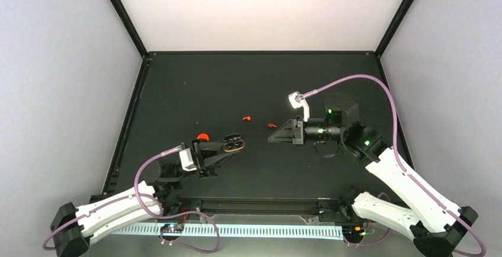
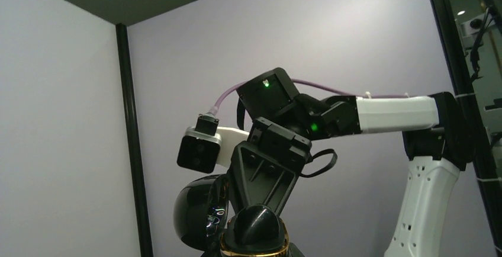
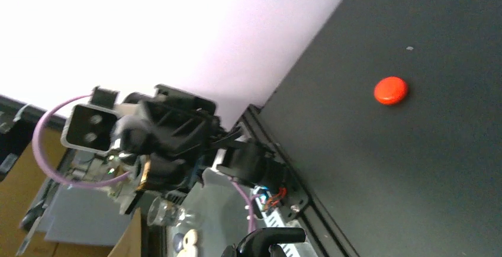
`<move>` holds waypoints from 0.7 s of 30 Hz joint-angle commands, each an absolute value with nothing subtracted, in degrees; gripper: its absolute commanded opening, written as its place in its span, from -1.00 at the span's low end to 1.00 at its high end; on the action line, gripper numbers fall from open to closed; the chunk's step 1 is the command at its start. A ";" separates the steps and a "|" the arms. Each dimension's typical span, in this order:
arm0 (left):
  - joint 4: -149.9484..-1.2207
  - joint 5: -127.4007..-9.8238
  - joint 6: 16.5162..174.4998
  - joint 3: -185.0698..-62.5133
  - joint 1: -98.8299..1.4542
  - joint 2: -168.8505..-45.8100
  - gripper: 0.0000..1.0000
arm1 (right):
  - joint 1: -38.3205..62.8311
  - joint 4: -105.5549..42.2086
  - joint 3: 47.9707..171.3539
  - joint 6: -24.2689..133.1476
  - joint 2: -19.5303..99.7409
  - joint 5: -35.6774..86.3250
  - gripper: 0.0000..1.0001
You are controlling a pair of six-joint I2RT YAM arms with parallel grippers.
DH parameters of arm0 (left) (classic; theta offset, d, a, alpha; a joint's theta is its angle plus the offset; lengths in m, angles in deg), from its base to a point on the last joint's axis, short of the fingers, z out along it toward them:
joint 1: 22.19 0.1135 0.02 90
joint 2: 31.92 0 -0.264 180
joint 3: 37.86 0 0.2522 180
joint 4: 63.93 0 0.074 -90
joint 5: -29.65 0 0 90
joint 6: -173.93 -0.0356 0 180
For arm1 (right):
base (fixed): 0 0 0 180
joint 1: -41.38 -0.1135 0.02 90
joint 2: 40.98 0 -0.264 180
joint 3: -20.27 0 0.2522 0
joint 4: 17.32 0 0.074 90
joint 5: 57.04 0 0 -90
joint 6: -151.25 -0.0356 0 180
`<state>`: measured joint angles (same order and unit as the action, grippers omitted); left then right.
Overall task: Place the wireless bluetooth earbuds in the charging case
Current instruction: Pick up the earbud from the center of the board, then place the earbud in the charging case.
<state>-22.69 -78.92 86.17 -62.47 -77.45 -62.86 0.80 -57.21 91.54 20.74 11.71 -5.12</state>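
The small round red-orange charging case (image 1: 203, 136) lies on the black table (image 1: 237, 79), just beside the left gripper (image 1: 237, 144), whose jaws hold an open black case with a gold rim. Two tiny red-orange curved earbuds (image 1: 247, 118) lie apart mid-table. The second earbud (image 1: 272, 125) is near the right gripper (image 1: 271, 139), jaws pressed together. Purple cables (image 1: 355, 82) loop over both arms.

Bright light blows the back wall (image 1: 260, 8) out to white while the matte table (image 1: 237, 85) reads dark, shadows faint. The right wrist view is soft and glary, yet the case (image 3: 391, 90) looks saturated.
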 commanded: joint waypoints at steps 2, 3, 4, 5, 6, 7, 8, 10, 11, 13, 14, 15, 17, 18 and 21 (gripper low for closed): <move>-14.77 -82.11 84.99 -66.83 -77.91 -66.33 -0.97 | 1.25 -47.94 92.31 20.99 9.31 -15.21 -0.87; -14.13 -82.47 84.98 -66.97 -77.91 -67.17 -0.97 | 1.29 -47.08 92.26 20.80 9.08 -15.95 -0.87; -13.49 -82.74 84.98 -67.07 -77.87 -67.88 -0.97 | 1.30 -46.16 92.22 20.60 8.73 -16.66 -0.87; -12.68 -82.88 85.10 -67.01 -77.91 -68.64 -0.97 | 1.23 -45.37 92.21 20.30 8.58 -17.19 -0.87; -11.97 -82.85 85.22 -66.94 -77.91 -69.37 -0.97 | 1.28 -44.52 92.13 20.03 8.45 -17.71 -0.87; -11.08 -82.85 85.39 -66.80 -77.91 -70.11 -0.97 | 1.37 -43.61 92.06 19.64 8.42 -18.52 -0.87; -10.24 -82.81 85.60 -66.68 -77.91 -70.89 -0.97 | 1.31 -43.07 92.16 19.36 8.46 -19.28 -0.87; -8.33 -82.38 86.10 -66.34 -77.91 -72.43 -0.97 | 1.32 -43.05 92.96 19.51 8.67 -20.10 -0.87; -7.25 -82.04 86.31 -66.12 -77.91 -73.58 -0.97 | 1.35 -42.97 93.25 19.61 8.75 -20.65 -0.88; -4.73 -81.59 86.74 -65.73 -77.91 -75.39 -0.97 | 1.31 -42.16 93.52 19.24 9.01 -22.11 -0.87; -3.72 -81.42 86.82 -65.57 -77.91 -76.38 -0.97 | 1.30 -41.92 93.55 18.93 9.15 -22.42 -0.88; -2.69 -81.29 86.89 -65.52 -77.95 -77.38 -0.97 | 1.30 -41.89 93.68 18.90 9.39 -22.67 -0.87; -0.99 -81.22 86.98 -65.35 -77.91 -79.22 -0.97 | 1.30 -41.65 93.52 18.41 9.99 -23.25 -0.87; -0.27 -81.27 87.07 -65.33 -77.91 -80.09 -0.97 | 1.30 -41.06 93.30 17.89 10.32 -23.64 -0.87; 0.81 -81.35 86.74 -65.40 -77.91 -81.85 -0.97 | 1.37 -38.18 92.97 16.00 11.23 -24.92 -0.87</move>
